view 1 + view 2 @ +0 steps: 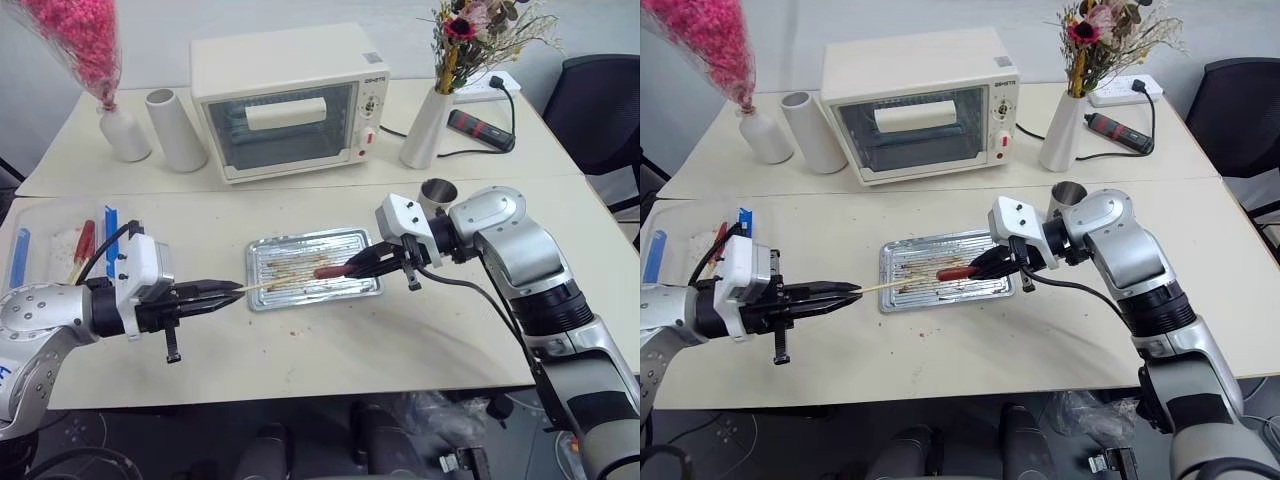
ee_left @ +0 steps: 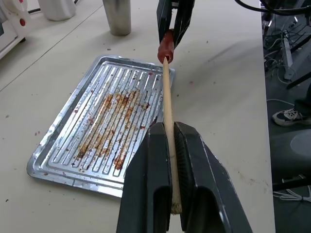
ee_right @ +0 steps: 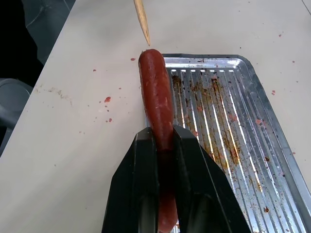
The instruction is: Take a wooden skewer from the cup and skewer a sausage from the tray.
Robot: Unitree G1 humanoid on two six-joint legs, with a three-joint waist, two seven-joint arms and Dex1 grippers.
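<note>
My left gripper (image 1: pixel 236 289) is shut on the wooden skewer (image 1: pixel 272 283), which points level toward the right over the tray (image 1: pixel 262 303). My right gripper (image 1: pixel 352 267) is shut on the reddish-brown sausage (image 1: pixel 329 270) and holds it above the tray, its free end facing the skewer. In the right wrist view the skewer tip (image 3: pixel 142 22) stands just short of the sausage (image 3: pixel 155 92), with a small gap between them. The stick (image 2: pixel 167 111) runs straight at the sausage's end (image 2: pixel 165 47) in the left wrist view. The metal cup (image 1: pixel 437 192) stands behind my right gripper.
A white toaster oven (image 1: pixel 290 100), a white cylinder (image 1: pixel 176 130) and two white vases (image 1: pixel 125 132) (image 1: pixel 424 128) line the back of the table. A clear plastic box (image 1: pixel 50 235) sits at the left edge. The tray's ribbed base (image 2: pixel 104 121) carries brown grease stains.
</note>
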